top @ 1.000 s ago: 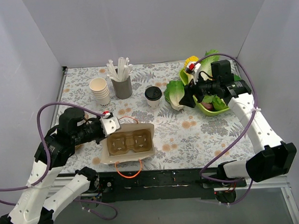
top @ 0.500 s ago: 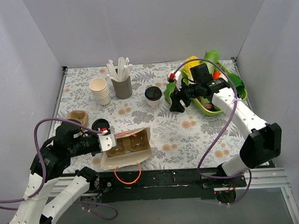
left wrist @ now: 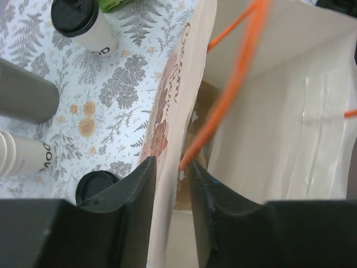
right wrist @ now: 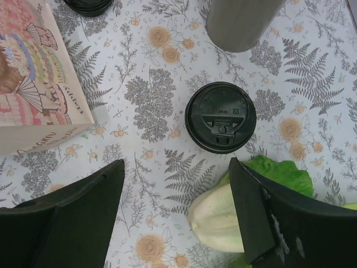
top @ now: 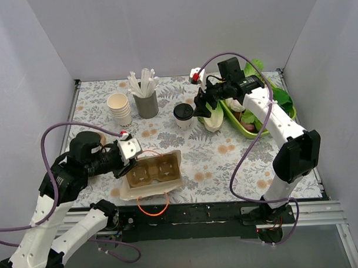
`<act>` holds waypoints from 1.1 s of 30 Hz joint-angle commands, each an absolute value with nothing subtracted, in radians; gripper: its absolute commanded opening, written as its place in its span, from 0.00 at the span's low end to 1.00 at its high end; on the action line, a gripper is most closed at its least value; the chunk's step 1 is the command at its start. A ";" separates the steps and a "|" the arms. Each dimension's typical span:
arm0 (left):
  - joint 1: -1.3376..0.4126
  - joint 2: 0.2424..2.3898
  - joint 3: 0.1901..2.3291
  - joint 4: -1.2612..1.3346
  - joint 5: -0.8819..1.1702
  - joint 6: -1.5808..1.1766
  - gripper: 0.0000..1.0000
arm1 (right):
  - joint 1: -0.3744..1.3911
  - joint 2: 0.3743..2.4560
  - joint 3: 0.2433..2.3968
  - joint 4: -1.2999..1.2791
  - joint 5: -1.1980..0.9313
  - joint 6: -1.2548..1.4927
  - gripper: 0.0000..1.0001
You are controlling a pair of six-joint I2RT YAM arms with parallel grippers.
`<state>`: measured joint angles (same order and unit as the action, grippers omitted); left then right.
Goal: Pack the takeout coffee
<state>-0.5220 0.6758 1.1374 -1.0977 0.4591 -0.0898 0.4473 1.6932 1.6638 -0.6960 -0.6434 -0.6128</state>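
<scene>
right gripper (right wrist: 177, 164) wide open, empty, above takeout coffee (right wrist: 220, 117)
left gripper (left wrist: 170, 167) opening around wall of paper bag (left wrist: 279, 111); takeout coffee upright on table (right wrist: 150, 106), just beside lettuce (right wrist: 223, 215), well apart from paper bag

Floral table (top: 227, 162): stacked cups (top: 119, 108) at ten o'clock, straw holder (top: 146, 103) at eleven, lettuce (top: 209, 116) at one, green bowl (top: 253, 130) at two, loose lid (left wrist: 96, 187) at nine.
</scene>
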 commanded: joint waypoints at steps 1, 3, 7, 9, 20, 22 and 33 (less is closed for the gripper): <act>-0.514 0.715 1.155 -0.981 0.344 -0.219 0.36 | 0.453 1.744 1.723 -0.718 -0.712 -0.733 0.83; -0.506 0.722 1.141 -0.944 0.315 -0.225 0.48 | 0.454 1.770 1.718 -0.695 -0.710 -0.752 0.84; -0.491 0.779 1.167 -0.888 0.345 -0.294 0.75 | 0.453 1.842 1.772 -0.661 -0.681 -0.721 0.87; -0.485 0.807 1.228 -0.868 0.348 -0.337 0.92 | 0.456 1.887 1.821 -0.650 -0.678 -0.658 0.93; -0.439 1.135 1.673 -0.761 0.354 -0.580 0.98 | 0.472 2.017 1.936 -0.600 -0.655 -0.534 0.98; -0.411 1.167 1.695 -0.736 0.310 -0.537 0.98 | 0.474 2.040 1.976 -0.594 -0.664 -0.511 0.98; -0.376 1.387 1.853 -0.712 0.252 -0.449 0.98 | 0.554 2.094 2.063 -0.617 -0.489 -0.592 0.95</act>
